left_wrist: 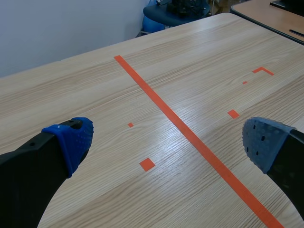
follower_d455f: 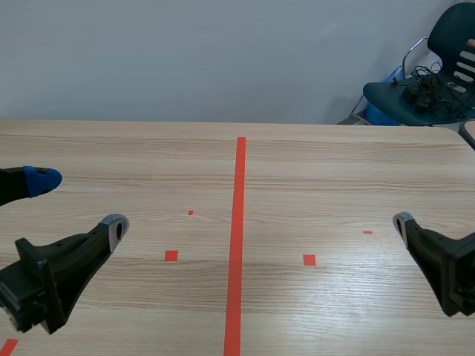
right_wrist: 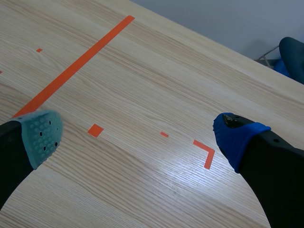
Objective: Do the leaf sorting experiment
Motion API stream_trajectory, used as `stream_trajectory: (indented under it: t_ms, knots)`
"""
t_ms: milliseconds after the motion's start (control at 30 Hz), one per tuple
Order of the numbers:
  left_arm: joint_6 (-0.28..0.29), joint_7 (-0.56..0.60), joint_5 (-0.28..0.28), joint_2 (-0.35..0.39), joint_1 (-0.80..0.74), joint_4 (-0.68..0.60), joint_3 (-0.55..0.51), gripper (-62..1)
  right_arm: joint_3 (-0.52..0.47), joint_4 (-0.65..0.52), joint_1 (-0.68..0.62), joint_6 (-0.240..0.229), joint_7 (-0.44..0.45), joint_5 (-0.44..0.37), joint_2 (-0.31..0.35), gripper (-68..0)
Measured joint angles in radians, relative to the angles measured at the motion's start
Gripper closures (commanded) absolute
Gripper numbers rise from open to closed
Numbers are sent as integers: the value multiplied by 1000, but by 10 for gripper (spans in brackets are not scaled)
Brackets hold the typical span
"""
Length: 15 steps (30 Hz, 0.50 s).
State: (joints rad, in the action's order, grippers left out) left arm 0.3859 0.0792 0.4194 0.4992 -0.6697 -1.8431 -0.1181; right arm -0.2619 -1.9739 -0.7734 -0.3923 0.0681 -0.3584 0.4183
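Two grippers examined, both released. The left gripper (left_wrist: 168, 145) stands with its jaws wide apart and nothing between them: one blue pad (left_wrist: 76, 140) on one side, a grey-blue pad (left_wrist: 263, 142) on the other, bare wood showing in the gap. The right gripper (right_wrist: 138, 137) is likewise spread and grasps nothing; its grey-green pad (right_wrist: 42, 135) and blue pad (right_wrist: 235, 135) are well apart.

Where the leaves lie cannot be told from any of the three views.

Under both grippers is a light wooden table (follower_d455f: 334, 163). A long orange-red tape line (follower_d455f: 239, 222) runs down its middle, away from the robot, with the left arm on one side and the right arm on the other, both low and near the robot's edge. Small tape squares (follower_d455f: 171, 255) sit on either side of the line, and a tape corner mark (right_wrist: 205, 151) lies ahead of the right gripper.

Beyond the far right corner of the table stands a dark chair (follower_d455f: 438, 67) with a tangle of black cables (follower_d455f: 427, 89) on its seat. A plain pale wall (follower_d455f: 185, 59) closes the background.
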Motion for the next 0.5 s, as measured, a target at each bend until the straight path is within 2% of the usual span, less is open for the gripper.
stream_trajectory:
  t_ms: [500]
  knots:
    - [0, -1, 0, 0, 0, 0, 0, -623, 0, 0, 11, 0, -17, 0, 0, -679]
